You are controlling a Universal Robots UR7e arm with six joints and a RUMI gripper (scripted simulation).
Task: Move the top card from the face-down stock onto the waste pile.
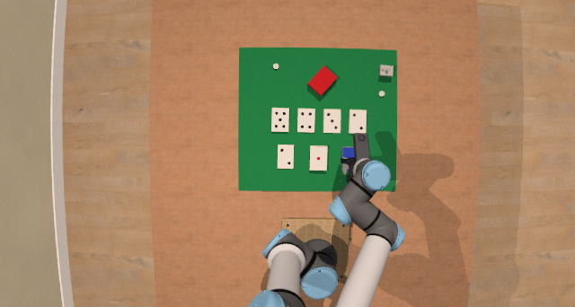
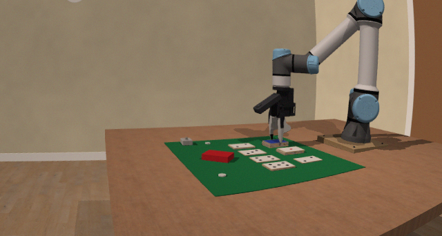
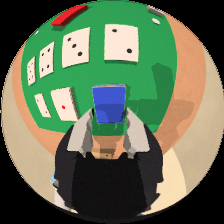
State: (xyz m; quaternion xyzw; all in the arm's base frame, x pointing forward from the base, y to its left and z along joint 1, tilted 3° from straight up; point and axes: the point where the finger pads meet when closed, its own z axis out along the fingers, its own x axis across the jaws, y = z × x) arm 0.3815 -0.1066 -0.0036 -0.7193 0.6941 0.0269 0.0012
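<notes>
Stock [image 3: 109, 103]: flat rectangular tiles, top one glossy blue, plywood edges; near the green mat's [image 1: 256, 172] corner at the robot's table edge.
Gripper [image 2: 276, 136]: pale fingers straddle the blue tile, partly apart, not clamped on it.
Waste pile [image 1: 318, 158]: cream card with a red dot, just beside the stock.
Around: four black-pipped cards in the farther row, red block [image 1: 322, 80], grey cube [image 1: 386, 70], white discs.
Obstruction: in the top view the wrist covers most of the stock.

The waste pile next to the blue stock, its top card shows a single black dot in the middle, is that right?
Not quite: the dot is red, not black. The top view shows the waste pile beside the blue stock with one red dot at its centre.
</notes>
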